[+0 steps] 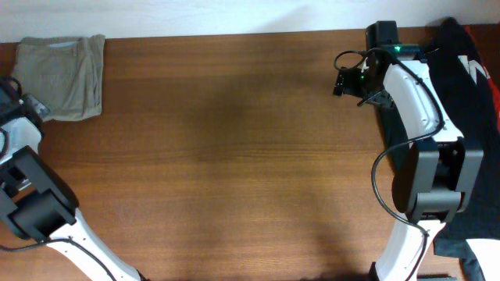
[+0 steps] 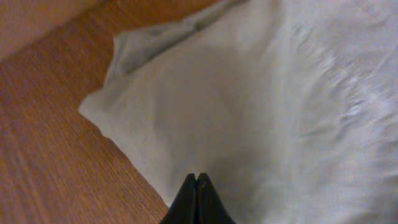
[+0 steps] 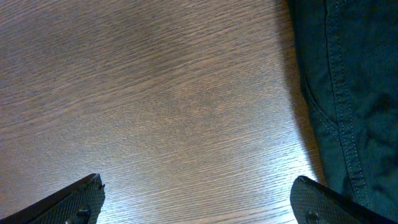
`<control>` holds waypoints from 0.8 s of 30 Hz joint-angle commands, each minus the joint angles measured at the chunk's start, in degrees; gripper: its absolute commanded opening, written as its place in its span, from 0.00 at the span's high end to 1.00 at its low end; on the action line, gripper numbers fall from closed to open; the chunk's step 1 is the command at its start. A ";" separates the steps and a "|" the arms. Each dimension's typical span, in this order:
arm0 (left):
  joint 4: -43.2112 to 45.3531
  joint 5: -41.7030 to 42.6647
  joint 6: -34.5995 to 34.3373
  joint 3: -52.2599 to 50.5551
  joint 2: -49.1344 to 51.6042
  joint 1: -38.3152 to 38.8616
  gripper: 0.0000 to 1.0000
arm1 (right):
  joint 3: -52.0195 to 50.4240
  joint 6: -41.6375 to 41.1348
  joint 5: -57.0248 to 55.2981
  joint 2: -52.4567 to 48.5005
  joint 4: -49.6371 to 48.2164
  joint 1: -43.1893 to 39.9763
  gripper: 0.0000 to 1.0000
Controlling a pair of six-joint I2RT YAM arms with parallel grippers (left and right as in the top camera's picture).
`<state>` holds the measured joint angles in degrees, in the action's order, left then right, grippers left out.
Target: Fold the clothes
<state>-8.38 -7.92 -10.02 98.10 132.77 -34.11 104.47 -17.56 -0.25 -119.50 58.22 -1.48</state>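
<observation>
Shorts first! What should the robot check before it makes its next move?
1. Shorts folded into a compact stack at the table's corner: ok.
2. Left gripper shut over the shorts, no cloth seen between its fingers: ok.
3. Right gripper open and empty over bare wood: ok.
4. Dark garment beside the right gripper, not between its fingers: ok.
5. Hidden lower layers lying flat: cannot tell.
</observation>
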 commanded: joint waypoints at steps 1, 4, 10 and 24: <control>2.16 0.63 4.66 0.28 3.45 -1.25 0.98 | 0.87 0.13 -0.90 1.18 -0.02 -0.33 0.01; 2.10 0.55 7.15 0.28 4.52 -2.71 0.94 | 0.87 0.13 -0.90 1.18 -0.02 -0.33 0.02; -10.12 0.59 7.08 9.40 4.07 -3.04 0.91 | 0.87 0.13 -0.90 1.18 -0.02 -0.44 0.01; -25.38 37.79 6.99 16.96 -17.40 10.25 0.03 | 0.87 -0.07 -1.51 1.18 -12.87 -0.48 0.01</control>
<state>-33.12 16.62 -3.22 114.39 115.96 -26.17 104.47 -17.30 -1.74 -119.50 45.80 -1.52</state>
